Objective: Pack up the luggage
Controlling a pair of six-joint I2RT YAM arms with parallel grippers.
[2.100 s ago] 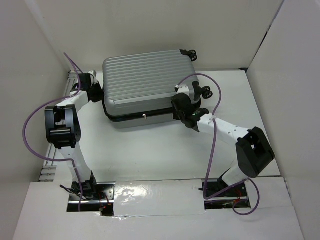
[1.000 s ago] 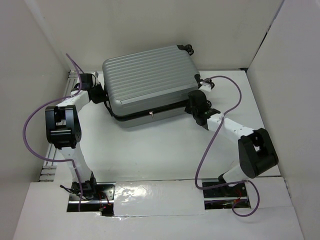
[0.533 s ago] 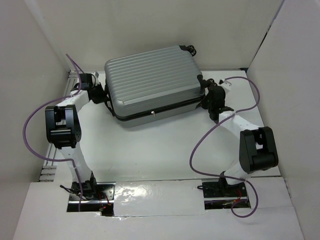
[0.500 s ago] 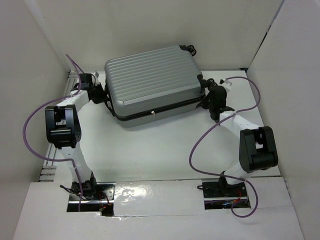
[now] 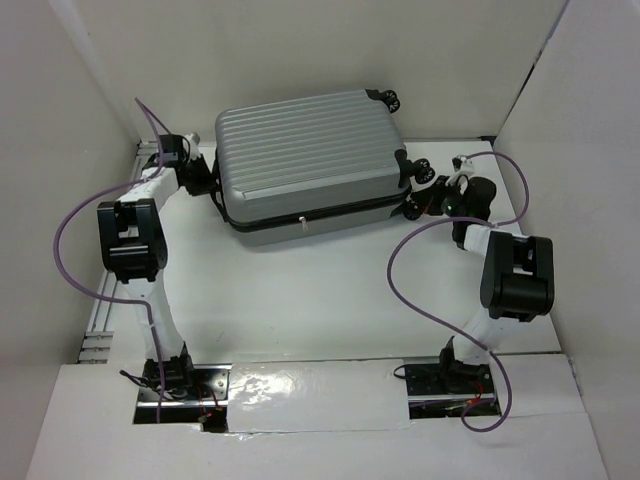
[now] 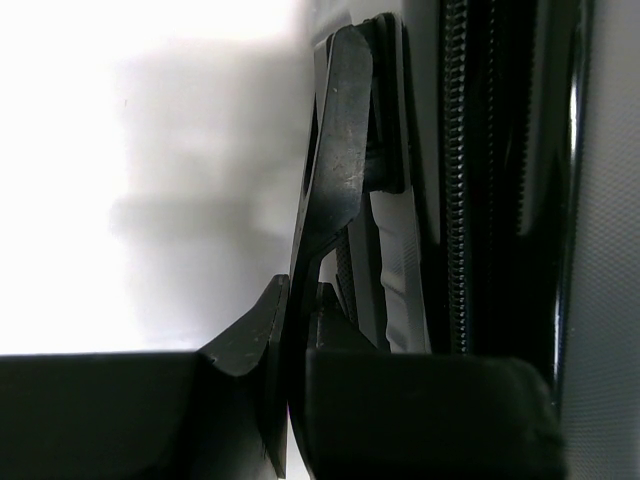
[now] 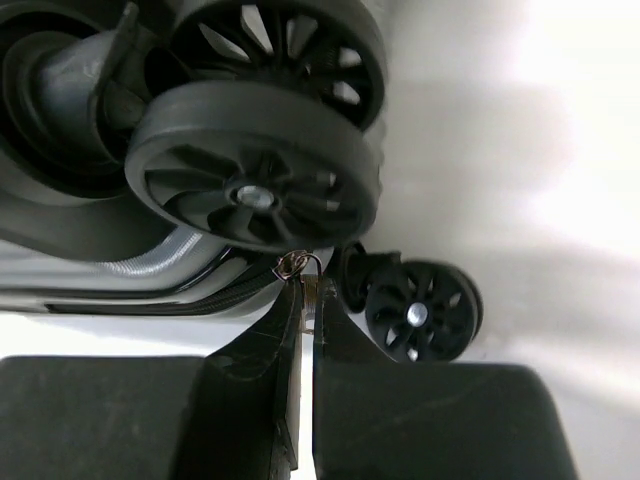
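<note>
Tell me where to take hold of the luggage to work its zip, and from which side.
Best bet: grip the small metal pull at the seam beside the wheels, coming from the wheel end of the luggage, the right arm's side. The shell is too broad for the jaws; the pull is thin and stands clear of the seam.

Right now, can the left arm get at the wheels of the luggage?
Probably not. The left hand is at the opposite end of the luggage, whose whole body lies between it and the wheels; the right hand is right beside them.
</note>
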